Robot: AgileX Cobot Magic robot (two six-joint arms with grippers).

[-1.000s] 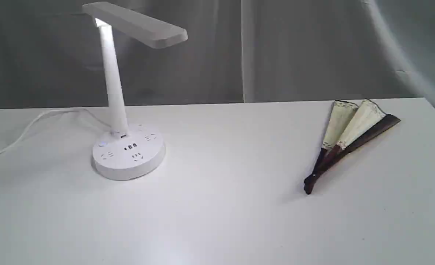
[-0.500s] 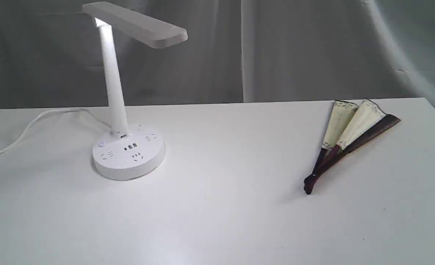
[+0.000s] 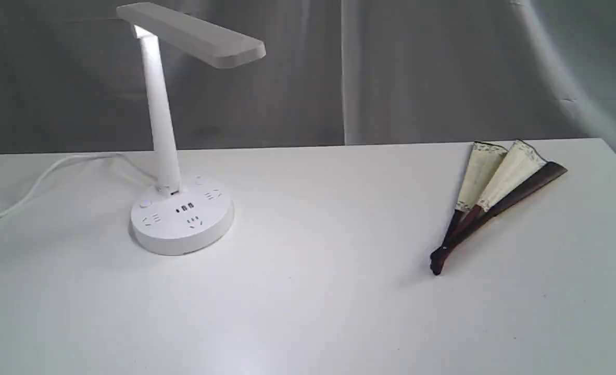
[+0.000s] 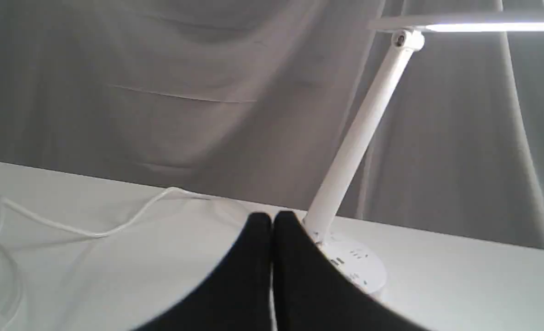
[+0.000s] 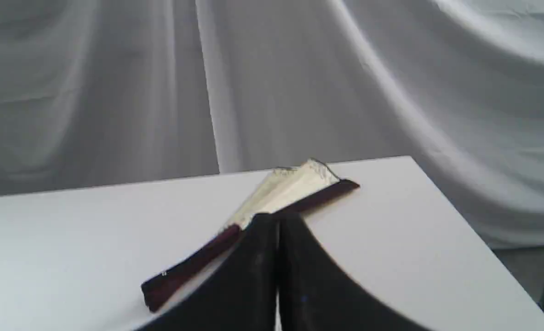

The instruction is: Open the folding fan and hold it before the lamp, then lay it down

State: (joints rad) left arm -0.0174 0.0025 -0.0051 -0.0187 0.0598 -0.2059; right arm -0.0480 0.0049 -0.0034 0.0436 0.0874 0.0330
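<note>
The folding fan point(image 3: 495, 192) lies on the white table point(image 3: 313, 291) at the right, spread only a little, cream pleats between dark brown guards, pivot end toward the front. The white lamp point(image 3: 175, 156) stands at the left with its head lit. Neither gripper shows in the exterior view. In the left wrist view my left gripper point(image 4: 272, 219) is shut and empty, short of the lamp point(image 4: 359, 138). In the right wrist view my right gripper point(image 5: 277, 219) is shut and empty, with the fan point(image 5: 272, 202) lying just beyond its tips.
The lamp's white cord point(image 3: 42, 179) trails off the table's left side and loops on the table point(image 4: 78, 227). Grey cloth point(image 3: 417, 73) hangs behind the table. The table's right edge point(image 5: 474, 230) drops off close to the fan.
</note>
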